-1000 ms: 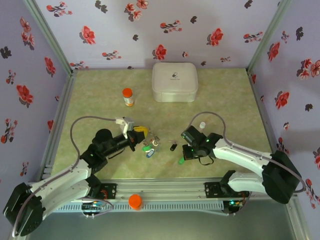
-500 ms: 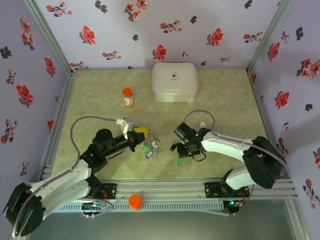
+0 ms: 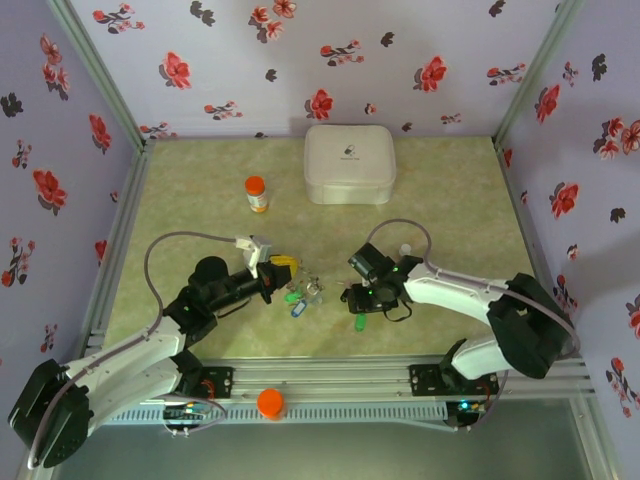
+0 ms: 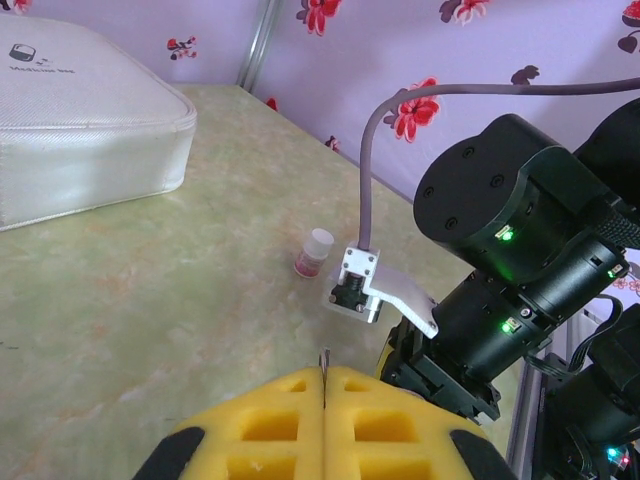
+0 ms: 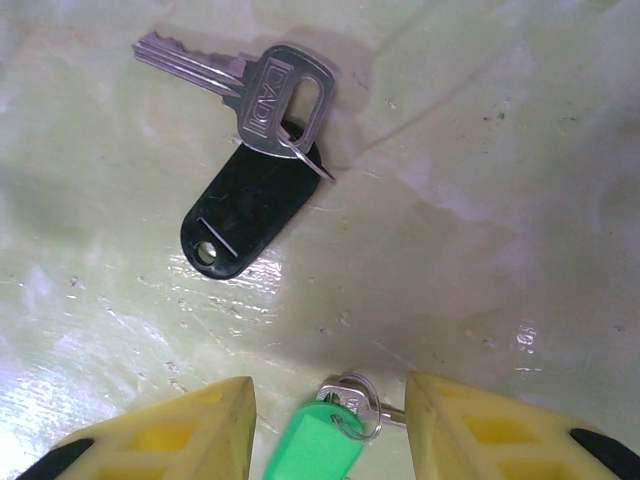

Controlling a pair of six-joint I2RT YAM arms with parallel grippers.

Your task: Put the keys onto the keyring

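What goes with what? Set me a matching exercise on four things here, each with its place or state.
1 white case
2 black-tagged key
3 green-tagged key
4 left gripper

A between the open fingers of the right gripper
B fully shut
C at the far edge of the table
D lying flat, beyond those fingertips

Pairs: 1-C, 2-D, 3-A, 4-B

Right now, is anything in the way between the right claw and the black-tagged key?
Nothing visible does: the black-tagged key lies on bare table ahead of the open right claw. A green-tagged key lies nearer, between the claw's fingers.
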